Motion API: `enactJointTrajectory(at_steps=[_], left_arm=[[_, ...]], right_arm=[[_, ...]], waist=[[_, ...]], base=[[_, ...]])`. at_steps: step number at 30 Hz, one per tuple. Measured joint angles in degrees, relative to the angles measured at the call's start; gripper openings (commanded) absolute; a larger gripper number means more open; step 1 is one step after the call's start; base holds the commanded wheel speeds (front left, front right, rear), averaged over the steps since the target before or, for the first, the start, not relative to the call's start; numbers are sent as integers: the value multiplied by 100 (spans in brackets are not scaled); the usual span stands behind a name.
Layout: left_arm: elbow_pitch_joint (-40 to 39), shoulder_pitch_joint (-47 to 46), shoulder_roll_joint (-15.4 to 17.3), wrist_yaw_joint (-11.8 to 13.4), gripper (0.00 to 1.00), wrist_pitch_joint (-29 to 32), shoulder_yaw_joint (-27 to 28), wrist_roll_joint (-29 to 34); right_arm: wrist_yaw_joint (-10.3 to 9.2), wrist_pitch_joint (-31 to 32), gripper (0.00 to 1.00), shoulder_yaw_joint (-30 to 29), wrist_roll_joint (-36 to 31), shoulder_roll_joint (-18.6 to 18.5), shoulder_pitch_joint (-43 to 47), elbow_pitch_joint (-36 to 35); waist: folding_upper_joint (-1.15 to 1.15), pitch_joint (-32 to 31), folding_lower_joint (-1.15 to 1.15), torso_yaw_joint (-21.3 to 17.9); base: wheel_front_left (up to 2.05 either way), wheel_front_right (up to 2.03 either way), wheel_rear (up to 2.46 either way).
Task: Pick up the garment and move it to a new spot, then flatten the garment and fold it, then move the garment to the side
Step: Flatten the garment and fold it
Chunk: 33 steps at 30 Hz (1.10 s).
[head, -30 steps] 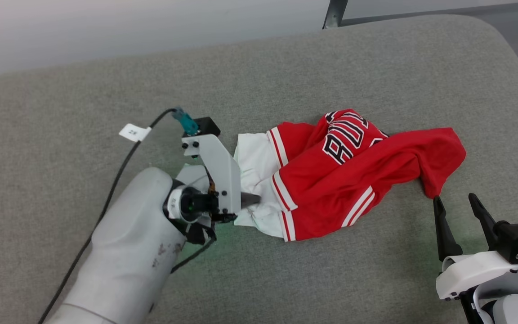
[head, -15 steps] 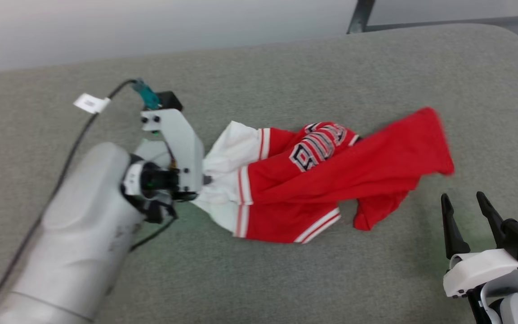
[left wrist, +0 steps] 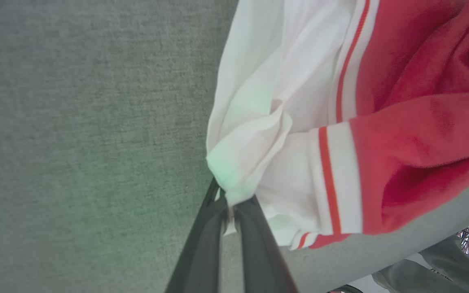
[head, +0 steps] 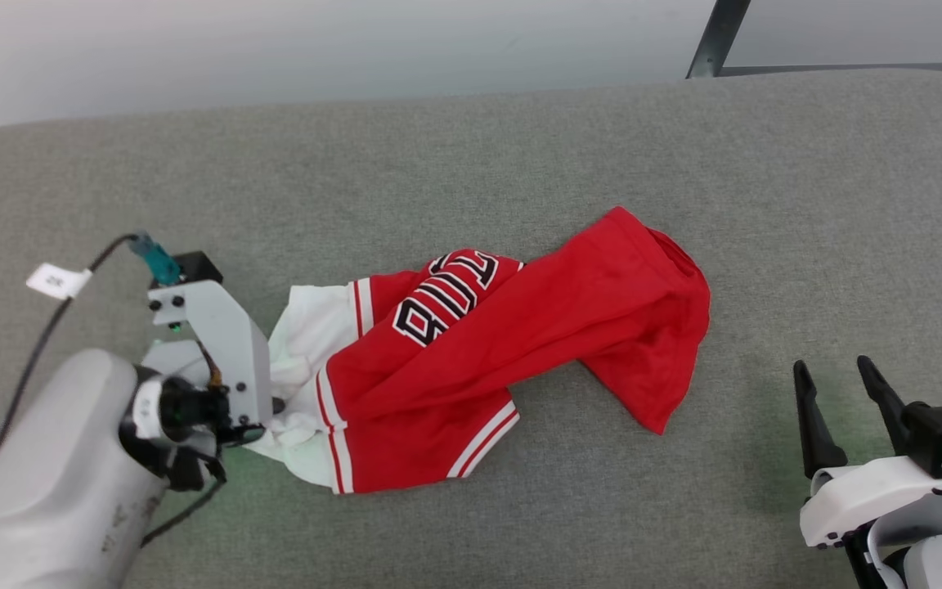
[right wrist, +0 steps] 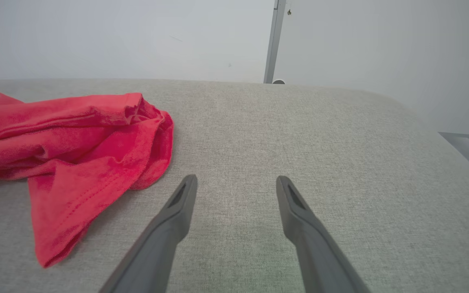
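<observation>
Garment (head: 471, 343), crumpled red jersey with striped trim: stretches eight-to-two o'clock from left gripper (left wrist: 228, 207), clamped on white sleeve (left wrist: 255, 158); lies nine o'clock of spread, empty right gripper (head: 843, 380).

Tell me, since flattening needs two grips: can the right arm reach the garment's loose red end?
Probably yes: the right tool is open, with bare cushion between it and the garment.

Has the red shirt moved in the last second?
Yes: the garment slid left; its red end, earlier right of the dark post, now sits below it.
</observation>
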Motion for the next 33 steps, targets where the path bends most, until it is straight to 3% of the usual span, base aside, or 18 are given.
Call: enactJointTrajectory(at_steps=[2,3,12,18,22,28,33], left_arm=[[38,37,-35,-21,36,-120,-52,49],[62,40,-21,-67,100,-198,-97,130],[34,55,-90,-446,100,-800,-56,158],[-107,141,-258,-845,100,-1319,13,48],[-42,273,-397,-813,100,-989,-122,-81],[-212,419,-510,-479,100,-275,-402,-197],[-246,355,-477,-508,100,-444,-549,68]], right_arm=[[0,15,100,67,27,-18,0,10],[0,18,100,88,29,-29,1,15],[0,135,100,274,63,-151,191,-23],[0,267,100,314,180,-224,325,-141],[0,345,100,380,188,-268,381,-212],[0,394,100,442,235,-288,408,-321],[0,419,100,448,278,-269,454,-372]], waist=[[0,-16,0,23],[0,-31,0,33],[0,-390,0,167],[0,-642,0,361],[0,-774,0,466],[0,-838,0,460],[0,-756,0,361]], base=[[0,0,0],[0,0,0],[0,0,0],[0,0,0],[0,0,0],[0,0,0],[0,0,0]])
